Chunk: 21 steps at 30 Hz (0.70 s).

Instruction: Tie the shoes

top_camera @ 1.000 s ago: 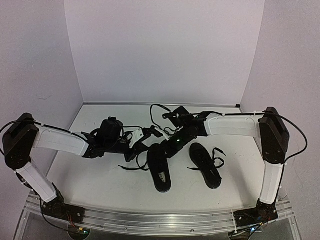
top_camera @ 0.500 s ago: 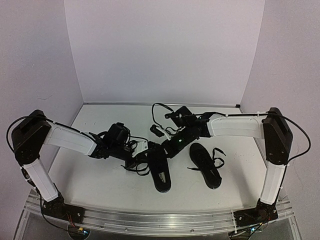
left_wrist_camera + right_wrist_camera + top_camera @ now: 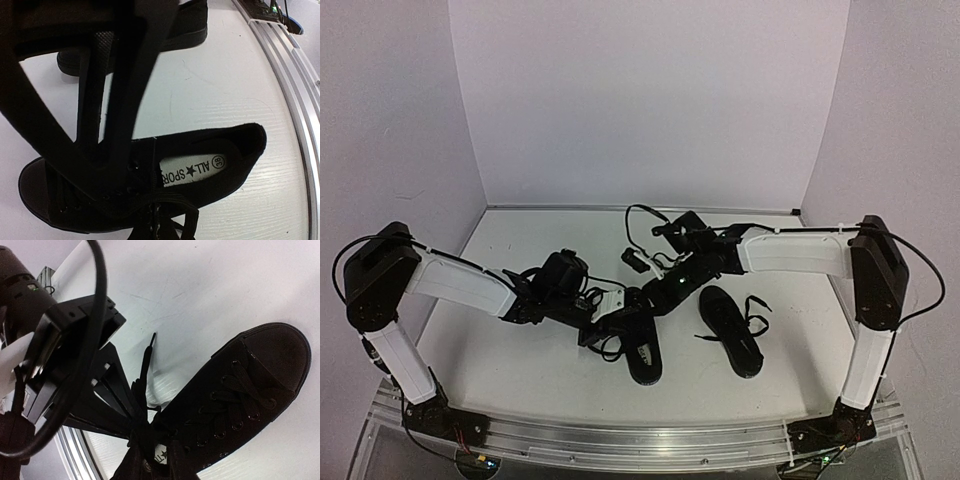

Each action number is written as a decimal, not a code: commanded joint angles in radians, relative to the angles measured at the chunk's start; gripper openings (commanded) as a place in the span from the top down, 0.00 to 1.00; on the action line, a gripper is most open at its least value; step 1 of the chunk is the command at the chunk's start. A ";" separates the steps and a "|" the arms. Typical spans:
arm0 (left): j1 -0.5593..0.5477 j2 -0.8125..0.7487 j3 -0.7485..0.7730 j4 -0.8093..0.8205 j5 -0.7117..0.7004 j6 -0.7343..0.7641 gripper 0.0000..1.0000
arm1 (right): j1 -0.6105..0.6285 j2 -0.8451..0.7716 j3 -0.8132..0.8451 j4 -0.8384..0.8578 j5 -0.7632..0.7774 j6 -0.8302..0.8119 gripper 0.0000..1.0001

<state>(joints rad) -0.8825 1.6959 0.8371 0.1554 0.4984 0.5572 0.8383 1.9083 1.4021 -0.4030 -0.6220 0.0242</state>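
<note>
Two black shoes lie on the white table. The left shoe (image 3: 642,352) shows a white insole label (image 3: 192,170); the right shoe (image 3: 731,330) lies beside it, its laces loose. My left gripper (image 3: 608,322) is over the left shoe's lacing, its fingers closed together on a thin black lace (image 3: 146,360) whose end sticks out past them. My right gripper (image 3: 653,297) hangs just above the same shoe (image 3: 240,390). Its fingers stand a little apart, with the lace and the label showing between them. In the left wrist view the right gripper covers the shoe's (image 3: 225,160) eyelets.
White walls stand at the back and both sides. An aluminium rail (image 3: 640,440) runs along the near table edge, also in the left wrist view (image 3: 295,100). A black cable (image 3: 85,340) loops across the right wrist view. The right shoe shows at the top of the left wrist view (image 3: 185,25).
</note>
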 commanded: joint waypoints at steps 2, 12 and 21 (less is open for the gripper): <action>-0.001 -0.034 0.011 0.084 0.012 -0.033 1.00 | -0.024 -0.109 -0.048 0.029 -0.011 0.030 0.74; -0.001 -0.008 0.026 0.085 0.022 -0.036 1.00 | -0.077 -0.243 -0.228 0.079 -0.068 0.126 0.56; -0.001 -0.006 0.023 0.107 0.028 -0.038 1.00 | -0.079 -0.229 -0.361 0.284 -0.179 0.304 0.64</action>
<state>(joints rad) -0.8825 1.6955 0.8371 0.2177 0.5037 0.5243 0.7574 1.6711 1.0749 -0.2688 -0.7355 0.2169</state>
